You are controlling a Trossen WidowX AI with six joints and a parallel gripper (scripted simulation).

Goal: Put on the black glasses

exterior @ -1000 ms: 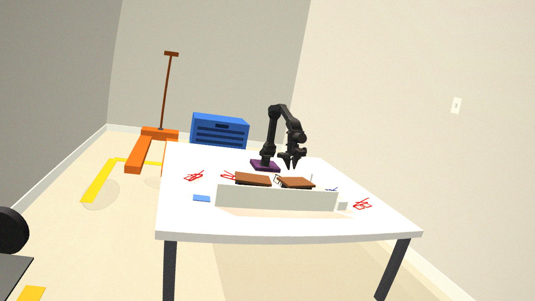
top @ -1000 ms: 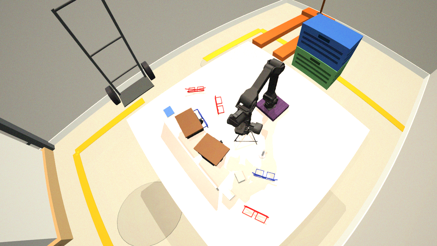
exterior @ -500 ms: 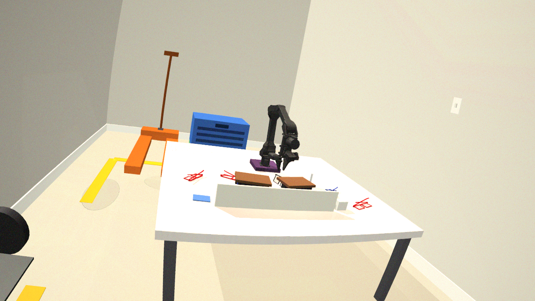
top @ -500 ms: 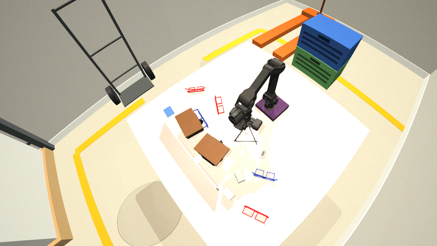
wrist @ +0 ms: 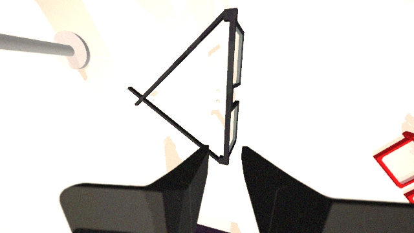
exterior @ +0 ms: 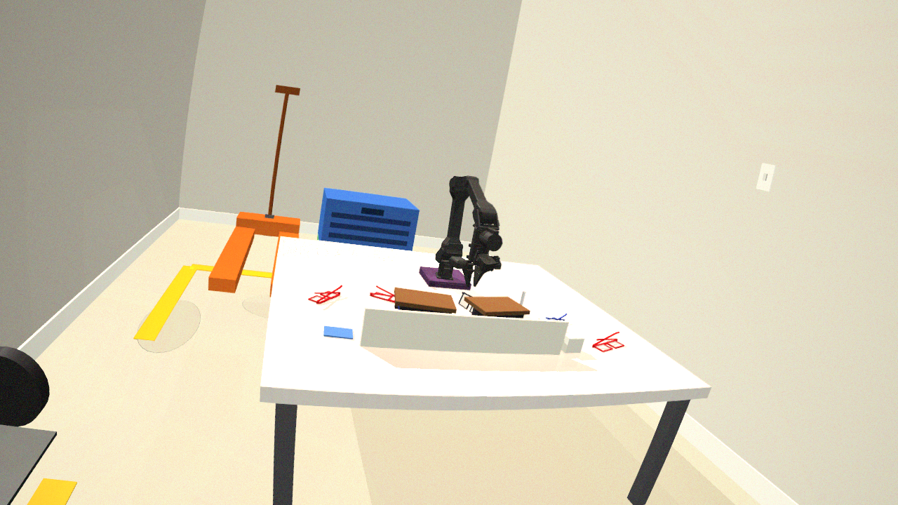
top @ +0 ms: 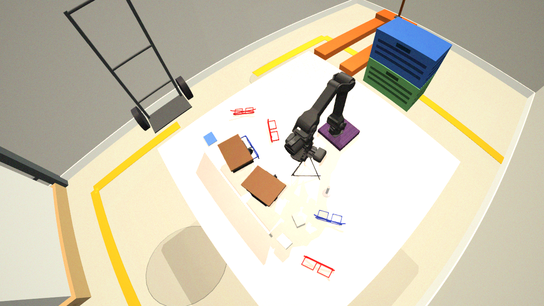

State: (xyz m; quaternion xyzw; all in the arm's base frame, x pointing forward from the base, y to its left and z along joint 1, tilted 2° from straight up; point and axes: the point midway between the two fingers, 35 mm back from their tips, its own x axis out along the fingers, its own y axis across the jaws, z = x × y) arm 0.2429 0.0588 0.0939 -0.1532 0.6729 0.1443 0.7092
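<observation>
Black glasses (top: 306, 175) (exterior: 463, 301) (wrist: 230, 81): one pair; two fingers parted; red glasses (top: 318, 266) (exterior: 607, 342): three pairs.

Top: looks steeply down from high above most of the table (top: 380, 182) (exterior: 483, 402) (wrist: 307, 81). Exterior: looks from farther out, beyond the panel (top: 228, 205) (exterior: 464, 331), toward the arm (top: 323, 102) (exterior: 456, 213); shares both with top. Wrist: faces down, closest, sharing the black glasses (top: 305, 175) (wrist: 230, 65) with top.
</observation>
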